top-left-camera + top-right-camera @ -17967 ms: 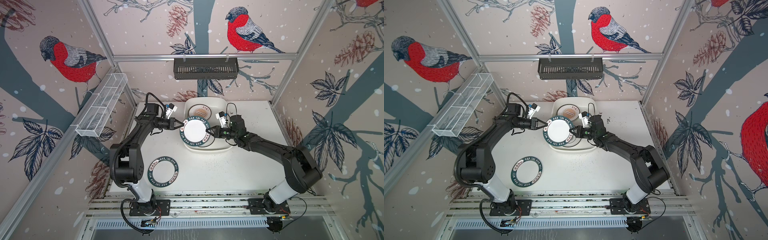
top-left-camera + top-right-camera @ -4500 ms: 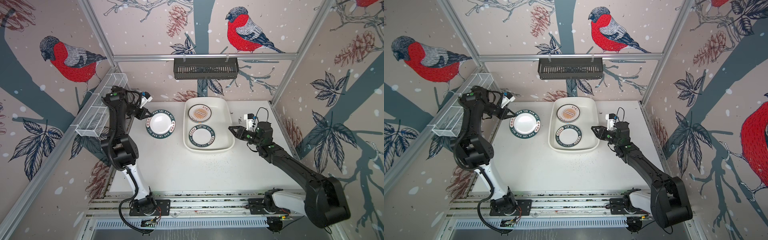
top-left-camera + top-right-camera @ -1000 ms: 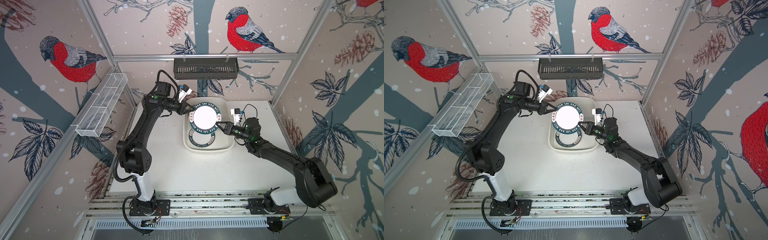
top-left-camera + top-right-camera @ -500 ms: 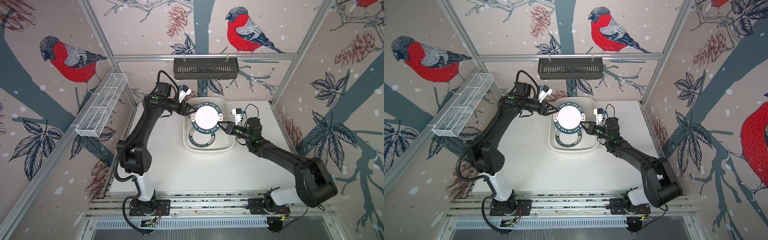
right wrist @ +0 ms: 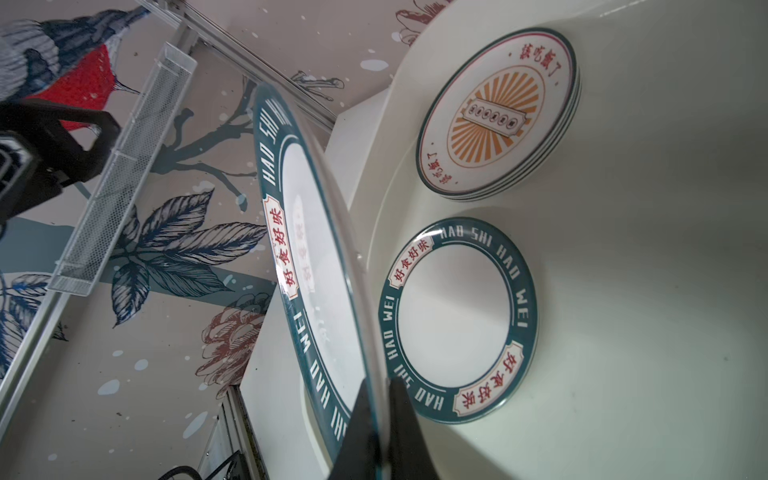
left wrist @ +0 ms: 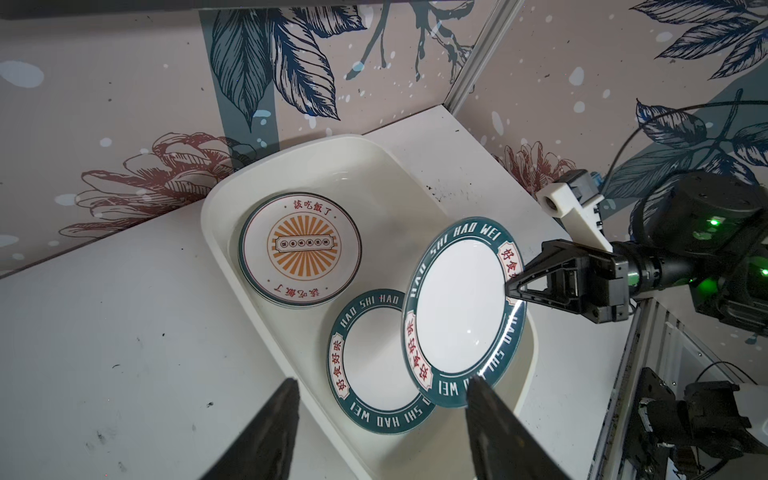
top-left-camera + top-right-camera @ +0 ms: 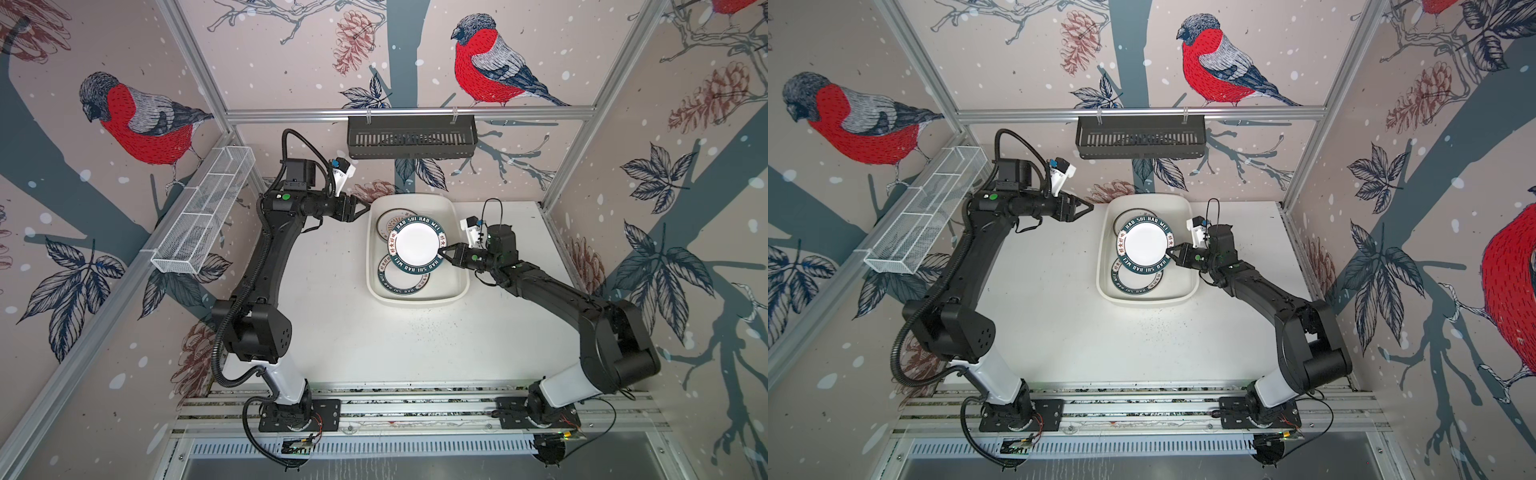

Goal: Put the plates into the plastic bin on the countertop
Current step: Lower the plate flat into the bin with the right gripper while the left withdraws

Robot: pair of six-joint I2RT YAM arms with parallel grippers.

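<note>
Left end effector [image 7: 363, 210] newly off "WEI" plate [image 7: 417, 246]

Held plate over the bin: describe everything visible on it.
The held plate is round and glossy, a white centre inside a dark teal rim lettered HAO SHI HAO WEI in white, with red characters in pale panels. It hangs tilted above the plastic bin, over a matching plate lying flat inside. The right gripper is shut on its rim edge; the left gripper stands open and apart.
</note>
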